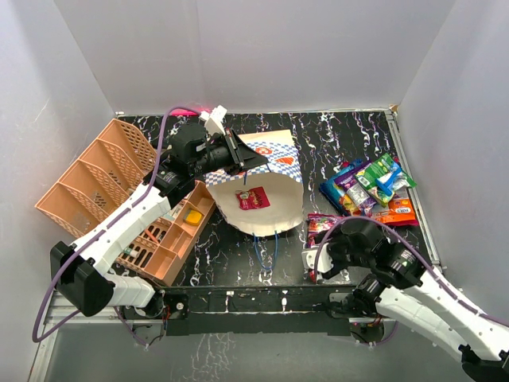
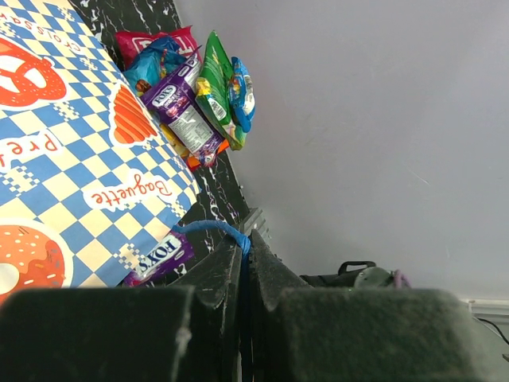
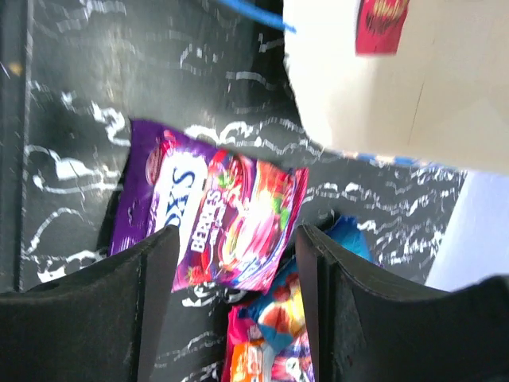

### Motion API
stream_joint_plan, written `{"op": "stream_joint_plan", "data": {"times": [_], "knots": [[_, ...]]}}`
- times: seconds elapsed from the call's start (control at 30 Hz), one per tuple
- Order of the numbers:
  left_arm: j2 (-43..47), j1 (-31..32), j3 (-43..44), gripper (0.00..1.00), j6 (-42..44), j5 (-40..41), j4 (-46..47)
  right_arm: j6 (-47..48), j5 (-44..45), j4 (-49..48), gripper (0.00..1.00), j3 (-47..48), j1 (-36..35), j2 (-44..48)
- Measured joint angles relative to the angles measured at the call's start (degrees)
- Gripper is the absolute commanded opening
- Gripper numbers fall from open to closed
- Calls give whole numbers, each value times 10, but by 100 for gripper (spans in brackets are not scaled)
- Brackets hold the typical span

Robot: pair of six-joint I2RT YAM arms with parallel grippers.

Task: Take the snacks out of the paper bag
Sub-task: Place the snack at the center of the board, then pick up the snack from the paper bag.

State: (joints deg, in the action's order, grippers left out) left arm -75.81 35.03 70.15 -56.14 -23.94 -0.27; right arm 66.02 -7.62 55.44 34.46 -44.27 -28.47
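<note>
**Paper bag** (image 1: 258, 195): cream-white matte paper with a blue-white chequered band printed with orange bakery motifs; a red snack packet lies inside the open bag. It is at table centre, held off the surface and tipped. Its long axis runs far to near: the chequered panel's mouth edge is raised by its handle, and the curved lower rim points toward the near edge and down. A thin blue cord handle dangles from that rim.

**Snacks** (image 1: 370, 187): glossy, crinkled flat packets in green, blue, purple and orange, heaped and overlapping near the table's right edge, outside the bag. One magenta-purple berry packet (image 1: 322, 225) lies flat and apart from the heap, between it and the bag's mouth, with its long axis roughly left to right.

**Left gripper** (image 1: 250, 159): the arm reaches diagonally from its base up over the basket, with the wrist turned rightward. The fingers are pressed tight together at the bag's chequered panel and carry it. A blue cord meets the fingertips in the wrist view, and that is what is pinched.

**Right gripper** (image 1: 316, 261): the arm is bent low, with the wrist pointing down over the berry packet. The jaws are spread to either side of the packet and hold nothing.

**Basket** (image 1: 119, 199): peach latticed plastic with compartments, at the left.

**Table** (image 1: 334, 135): black, with white marble veining.
</note>
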Motion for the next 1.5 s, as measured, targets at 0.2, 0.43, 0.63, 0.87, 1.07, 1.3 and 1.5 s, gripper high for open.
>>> {"op": "stream_joint_plan", "data": {"times": [0.2, 0.43, 0.63, 0.87, 1.07, 1.3, 1.5], "knots": [[0, 0, 0, 0, 0, 0, -2, -41, -125, -33, 65, 52, 0, -61], [0, 0, 0, 0, 0, -8, -2, -136, -203, -266, 63, 8, -8, -121], [0, 0, 0, 0, 1, -17, -1, -166, -138, -502, 61, -28, -80, -264], [0, 0, 0, 0, 1, -31, 0, -141, 10, -695, 59, -28, -118, -479], [8, 0, -9, 0, 3, -41, -3, -101, 89, -781, 57, -7, -107, -619], [19, 0, -17, 0, 7, -63, -2, -63, 105, -893, 61, 24, -72, -719], [19, 0, -17, 0, 7, -89, -2, -37, 108, -990, 62, 62, -46, -799]]}}
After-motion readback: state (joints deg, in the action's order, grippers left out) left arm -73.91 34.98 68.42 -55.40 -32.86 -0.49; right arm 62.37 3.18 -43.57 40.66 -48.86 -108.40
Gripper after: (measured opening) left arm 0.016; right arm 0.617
